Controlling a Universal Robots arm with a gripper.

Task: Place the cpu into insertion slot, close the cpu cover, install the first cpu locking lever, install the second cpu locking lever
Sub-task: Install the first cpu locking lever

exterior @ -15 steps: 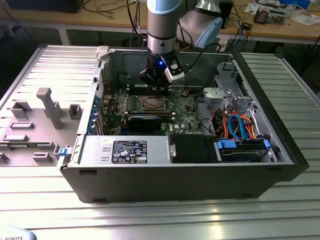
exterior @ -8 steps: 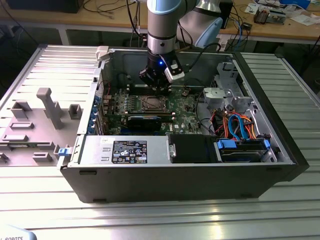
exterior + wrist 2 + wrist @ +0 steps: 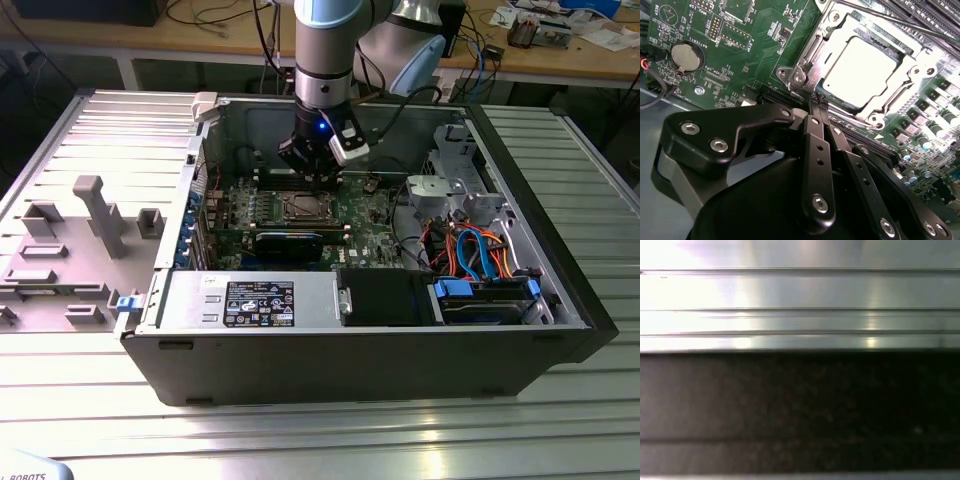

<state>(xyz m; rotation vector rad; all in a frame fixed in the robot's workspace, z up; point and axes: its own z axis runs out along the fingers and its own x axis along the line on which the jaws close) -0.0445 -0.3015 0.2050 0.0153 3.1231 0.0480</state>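
The cpu (image 3: 859,70) sits seated in the insertion slot (image 3: 826,97), its pale metal top showing through the cut-out of the cpu cover (image 3: 892,100), which I judge already lies down flat over it; so the work in hand looks like a locking lever. My gripper (image 3: 819,99) has its jaws clenched together, tips meeting on nothing, just at the socket frame's near edge beside a corner screw (image 3: 798,78); whether the tips touch a lever wire I cannot tell. To do this well I would push slow and low, keeping the tips off the chip's top and off the cover plate. Room is tight: memory slots (image 3: 865,137) run just beside the frame, and a coin cell (image 3: 684,56) lies well apart on the green motherboard (image 3: 765,45). In the exterior view the gripper (image 3: 322,178) hangs inside the open computer case (image 3: 560,300), its walls near; the slatted desk (image 3: 320,430) lies around it.
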